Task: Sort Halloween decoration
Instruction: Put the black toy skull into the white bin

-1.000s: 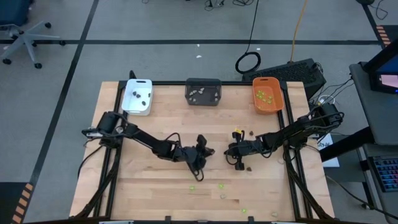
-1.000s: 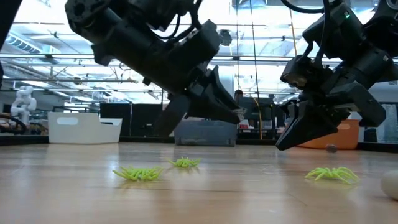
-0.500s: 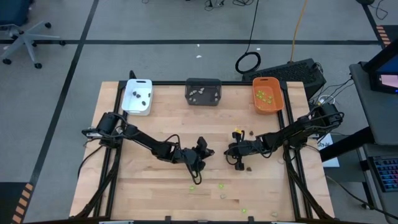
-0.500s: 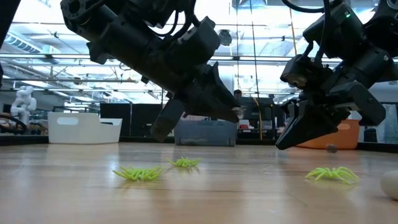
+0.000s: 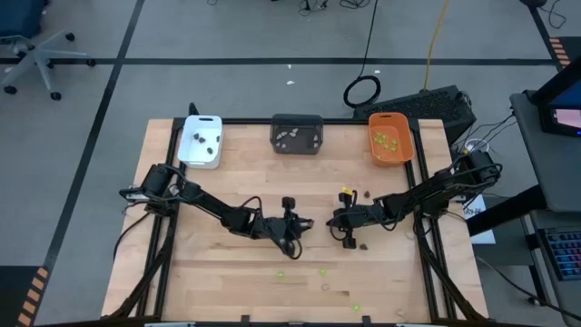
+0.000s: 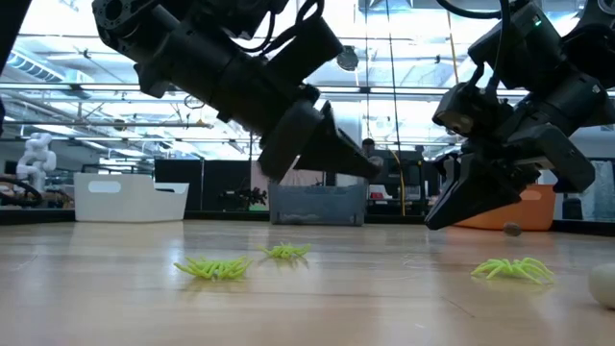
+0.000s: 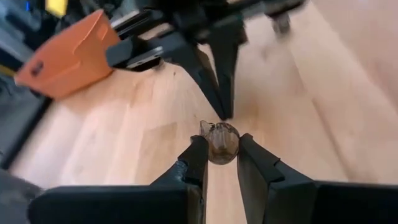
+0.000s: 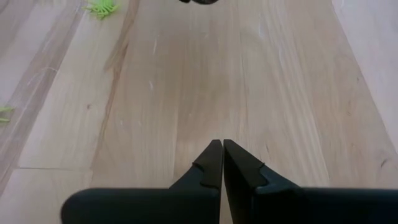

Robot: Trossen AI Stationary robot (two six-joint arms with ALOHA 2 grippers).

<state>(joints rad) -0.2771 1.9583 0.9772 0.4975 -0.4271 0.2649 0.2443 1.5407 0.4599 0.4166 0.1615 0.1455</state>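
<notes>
**Left tool gripping a dark piece mid-surface, right tool closed beside it**

Gripping a small dark brown piece [image 7: 222,142] between the fingers of the left tool [image 7: 219,163], raised off the wooden surface [image 5: 227,272] near its middle. Pinching narrowly, pads pressing on either side of the rounded piece, possibly a tiny spider, though hard to make out. Hanging tilted over the boards in the low view, left tool [image 6: 327,154] well above the green pieces beneath.

Waiting just to the right of centre with the right tool [image 5: 344,226], fingers [image 8: 213,163] pressed fully together and gripping nothing, pointing down at bare boards. Facing the left tool, near it but apart.

Lying loose toward the near edge: several lime green pieces [image 5: 280,273], spidery in the low view [image 6: 213,268], plus a pale beige-grey piece [image 5: 325,287] among them. Resting near the right tool: a dark piece [image 5: 362,245] just in front of it and another [image 5: 364,193] behind.

Sitting along the far edge, three trays: a white tray [image 5: 188,151] carrying dark pieces, a dark grey tray [image 5: 297,120] carrying pale pieces, an orange tray [image 5: 407,148] carrying green pieces.
</notes>
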